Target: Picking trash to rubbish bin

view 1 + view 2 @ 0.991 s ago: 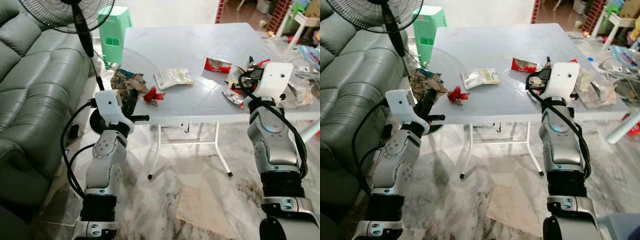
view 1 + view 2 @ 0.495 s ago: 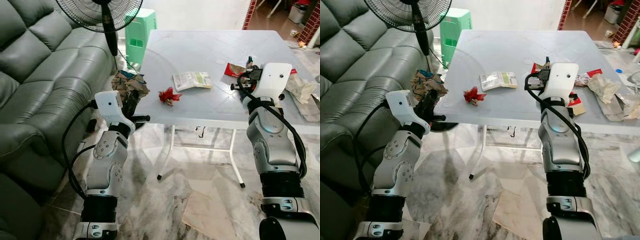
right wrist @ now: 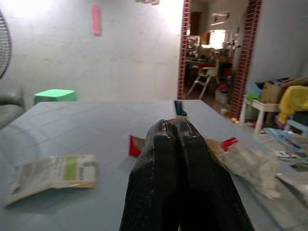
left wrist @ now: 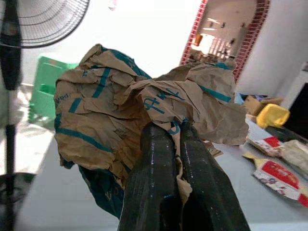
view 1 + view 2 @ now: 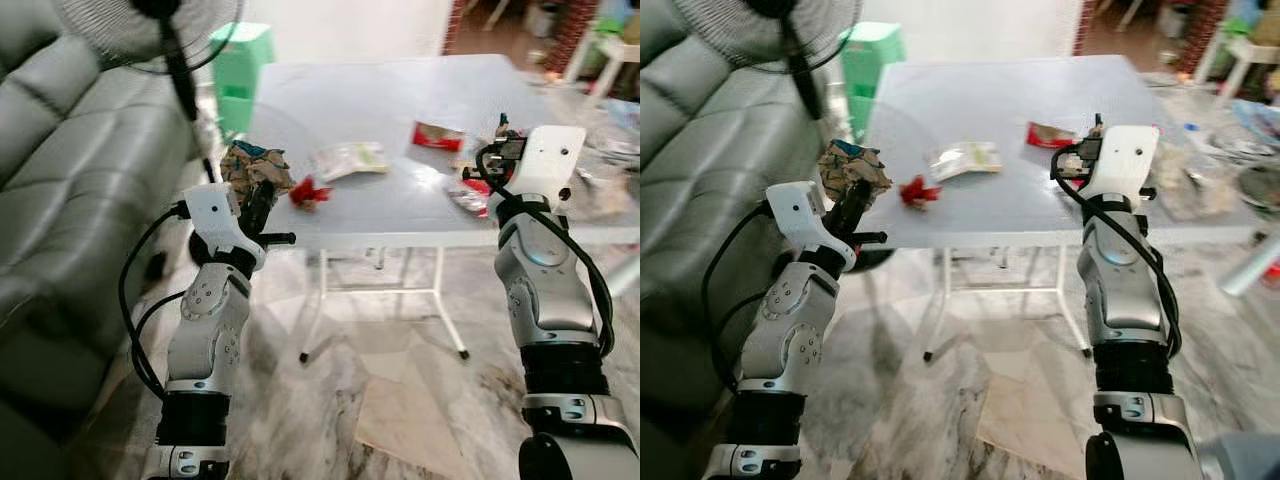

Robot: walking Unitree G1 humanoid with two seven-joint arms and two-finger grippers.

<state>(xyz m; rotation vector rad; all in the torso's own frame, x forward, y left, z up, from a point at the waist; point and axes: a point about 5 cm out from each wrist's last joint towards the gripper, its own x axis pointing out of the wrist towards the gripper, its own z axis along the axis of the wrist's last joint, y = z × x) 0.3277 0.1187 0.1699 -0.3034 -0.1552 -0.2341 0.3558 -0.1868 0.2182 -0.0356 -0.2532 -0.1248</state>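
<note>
The left gripper (image 4: 174, 132) is raised at the near left corner of the grey folding table (image 5: 380, 110), its two black fingers (image 4: 153, 163) pressed together and clamped on a crumpled brown paper bag with teal print (image 4: 120, 115). The bag bunches up above and around the fingertips, held in the air just off the table's edge.

The right gripper (image 3: 175, 126) is held up over the near right part of the table, its fingers closed against each other with a small teal scrap between them.

Just beyond the left gripper, on the tabletop, lies a small red crumpled wrapper (image 5: 308, 190), and a little farther a flat white and green packet (image 5: 350, 158). Ahead of the right gripper sits a torn red wrapper (image 5: 437, 134), and to its outer side a clutter of clear plastic and paper scraps (image 5: 1185, 175), near the table's right edge.

To the left gripper's outer side stands a grey leather sofa (image 5: 70, 190). Beyond it rises a black standing fan (image 5: 160, 30), with a green plastic stool (image 5: 238, 60) behind, near the white wall.
</note>
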